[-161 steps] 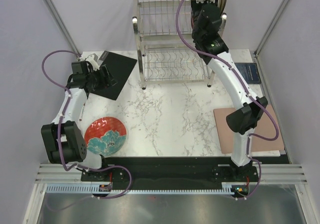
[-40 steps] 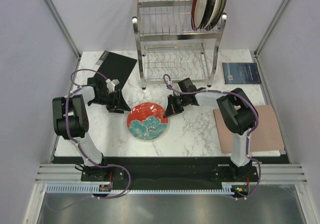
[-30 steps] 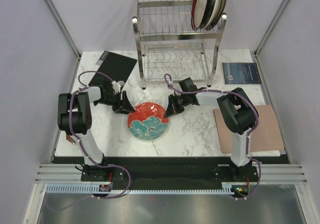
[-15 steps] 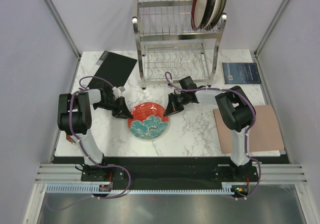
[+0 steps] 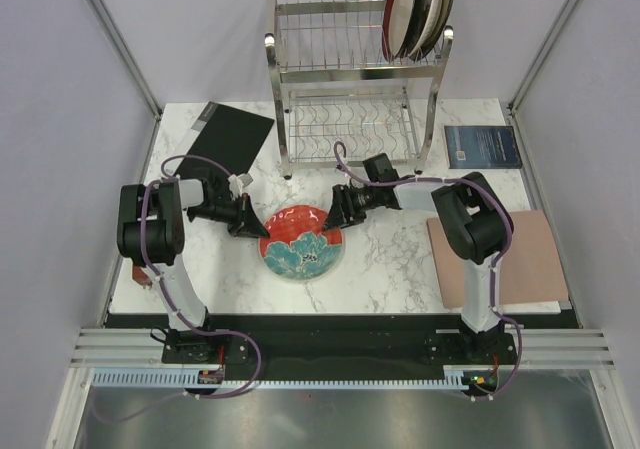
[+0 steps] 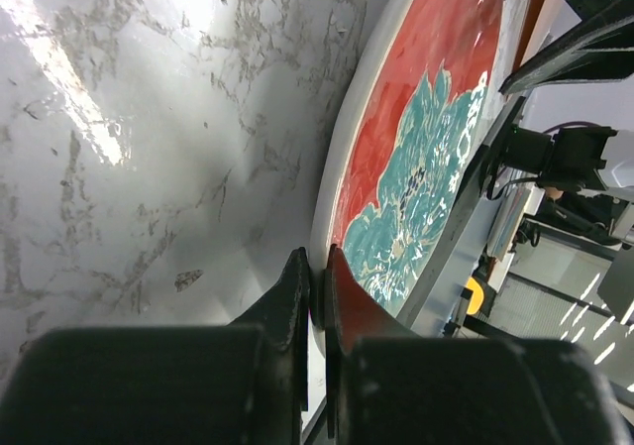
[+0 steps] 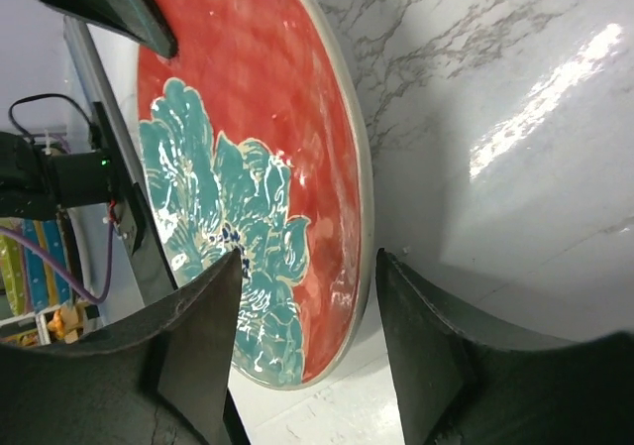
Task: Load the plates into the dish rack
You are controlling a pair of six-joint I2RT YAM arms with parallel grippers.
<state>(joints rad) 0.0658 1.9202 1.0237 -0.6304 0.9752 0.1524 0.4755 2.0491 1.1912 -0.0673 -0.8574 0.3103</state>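
Note:
A red plate with teal flowers [image 5: 303, 246] lies on the marble table [image 5: 390, 269] between my two arms. My left gripper [image 5: 256, 228] is shut on the plate's left rim; in the left wrist view the fingers [image 6: 293, 286] pinch the rim of the red plate [image 6: 426, 138]. My right gripper [image 5: 336, 220] stands open at the plate's upper right edge. In the right wrist view the gripper [image 7: 307, 267] straddles the rim of the plate [image 7: 238, 118] without touching it. The dish rack [image 5: 345, 79] stands at the back, with other plates [image 5: 420, 9] upright in its top tier at the right.
A black mat [image 5: 232, 134] lies at the back left. Right of the rack lies a dark blue book [image 5: 482, 146], and a tan board [image 5: 500, 259] lies at the right edge. Grey walls close in both sides.
My left gripper has shut on the plate's left rim. My right gripper has opened and let go of the right rim. The plate has shifted slightly right and toward me.

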